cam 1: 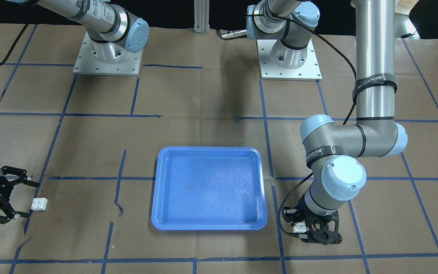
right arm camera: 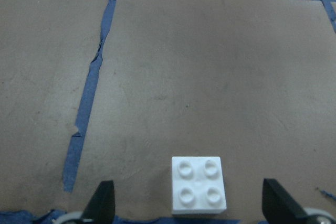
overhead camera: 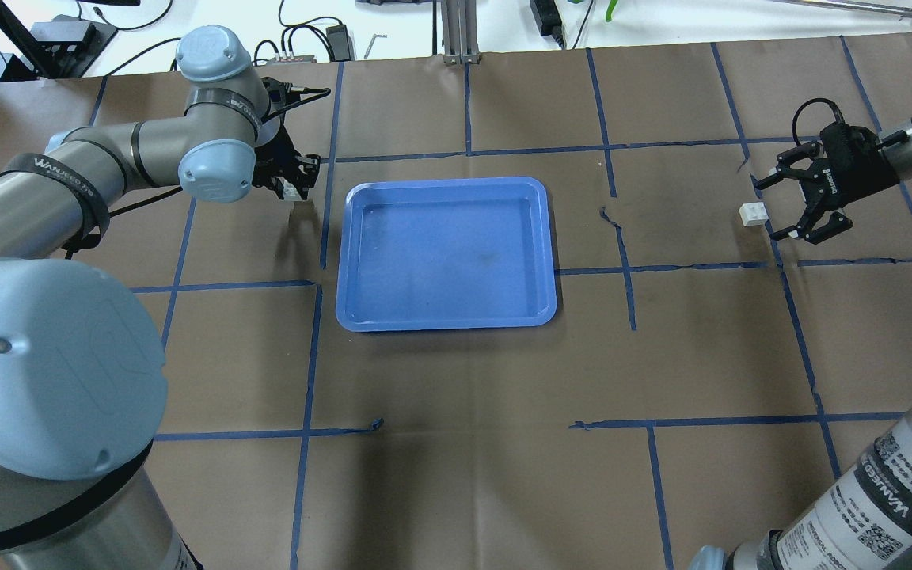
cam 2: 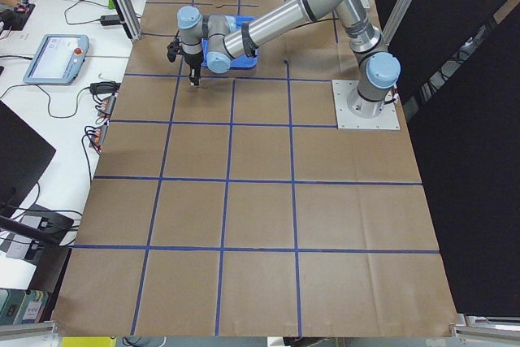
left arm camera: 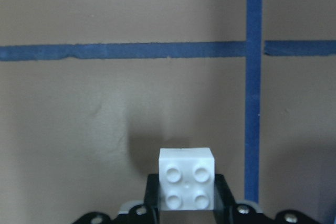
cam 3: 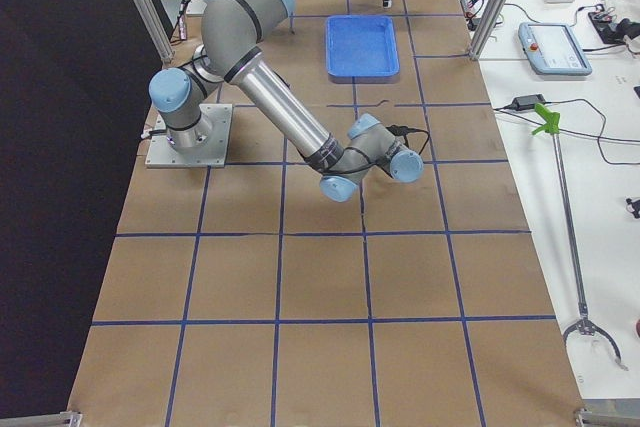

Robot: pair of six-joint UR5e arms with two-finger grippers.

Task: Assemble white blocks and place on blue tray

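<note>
Though half hidden under its wrist (cam 1: 341,178), left hand (cam 1: 305,230) clamps one white block (left arm camera: 187,183), right hand (overhead camera: 769,208) spread, fingers (right arm camera: 102,204) cropped.

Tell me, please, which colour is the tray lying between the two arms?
Plain blue all over, with no pattern. The tray shows best in the overhead exterior view.

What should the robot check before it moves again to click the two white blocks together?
1. Is the left gripper shut on the held white block? Ok.
2. Is the right gripper open? Ok.
3. Is the loose white block centred between the right gripper's fingers? Ok in the wrist view.
4. Are those fingers around the loose white block? Ok, it lies between the fingertips.
5. Is the blue tray free for the blocks? Ok, nothing lies in it.
</note>
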